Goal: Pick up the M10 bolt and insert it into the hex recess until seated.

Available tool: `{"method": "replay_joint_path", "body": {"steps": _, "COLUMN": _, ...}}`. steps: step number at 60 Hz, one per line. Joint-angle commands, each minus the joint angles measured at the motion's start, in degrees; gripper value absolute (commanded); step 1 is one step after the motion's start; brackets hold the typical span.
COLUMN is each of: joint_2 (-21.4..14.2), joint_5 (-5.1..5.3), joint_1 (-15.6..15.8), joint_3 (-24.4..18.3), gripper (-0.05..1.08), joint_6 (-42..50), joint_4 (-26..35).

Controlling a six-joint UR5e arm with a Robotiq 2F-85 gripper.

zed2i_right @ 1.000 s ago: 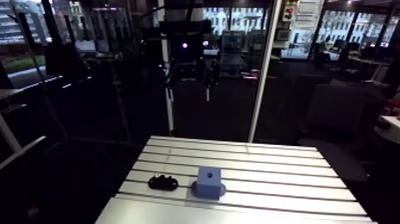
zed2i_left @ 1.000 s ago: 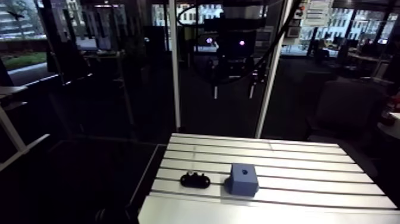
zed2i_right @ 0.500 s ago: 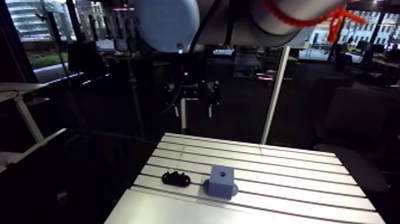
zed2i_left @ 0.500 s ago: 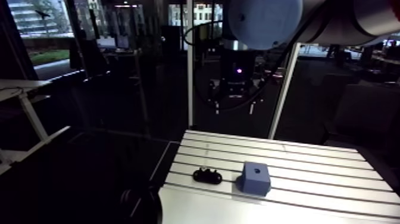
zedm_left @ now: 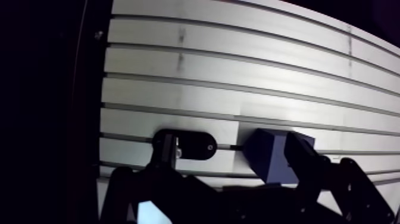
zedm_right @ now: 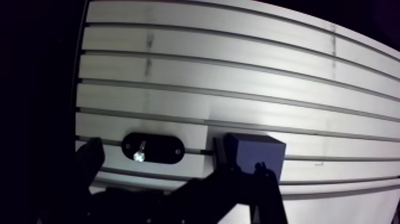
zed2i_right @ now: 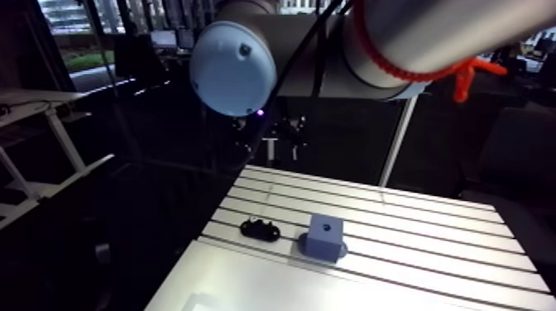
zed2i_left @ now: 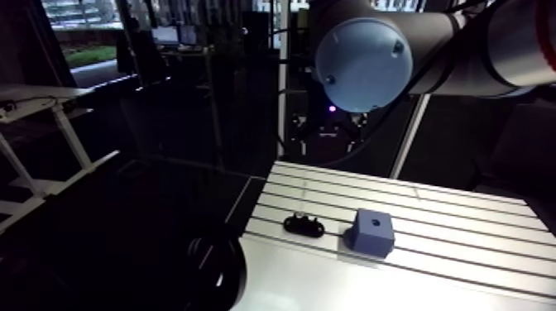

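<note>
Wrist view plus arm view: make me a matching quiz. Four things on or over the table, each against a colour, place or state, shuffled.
Things:
1. bolt
2. holder
3. block
4. gripper

Descriptions:
A. blue, hole in its top
B. black oval, lying beside the block
C. shiny, sitting in the holder
D. open, holding nothing

Pairs: 1-C, 2-B, 3-A, 4-D

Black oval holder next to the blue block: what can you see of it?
The black holder is a flat, matte oval with rounded ends, lying on the slotted table. A shiny bolt sits in it toward one end. It lies beside the blue block, apart from it; nothing grips it.
</note>
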Motion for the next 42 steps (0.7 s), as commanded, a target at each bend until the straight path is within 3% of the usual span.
{"method": "replay_joint_path", "body": {"steps": 1, "joint_2": 1.6, "joint_5": 0.23, "joint_1": 0.5, "joint_3": 0.9, "gripper": 0.01, "joint_6": -0.3, "joint_4": -2.4}}
{"method": "replay_joint_path", "body": {"steps": 20, "joint_2": 2.8, "joint_5": 0.67, "joint_1": 1.5, "joint_3": 1.4, "gripper": 0.07, "joint_6": -0.5, "joint_4": -3.0}}
{"method": "replay_joint_path", "body": {"steps": 29, "joint_2": 2.9, "joint_5": 1.36, "joint_1": 2.9, "joint_3": 2.4, "gripper": 0.15, "joint_6": -0.2, "joint_4": -3.0}}
{"method": "replay_joint_path", "body": {"steps": 42, "joint_2": 3.7, "joint_5": 1.38, "joint_1": 3.6, "joint_3": 3.9, "gripper": 0.29, "joint_6": 0.3, "joint_4": -3.1}}
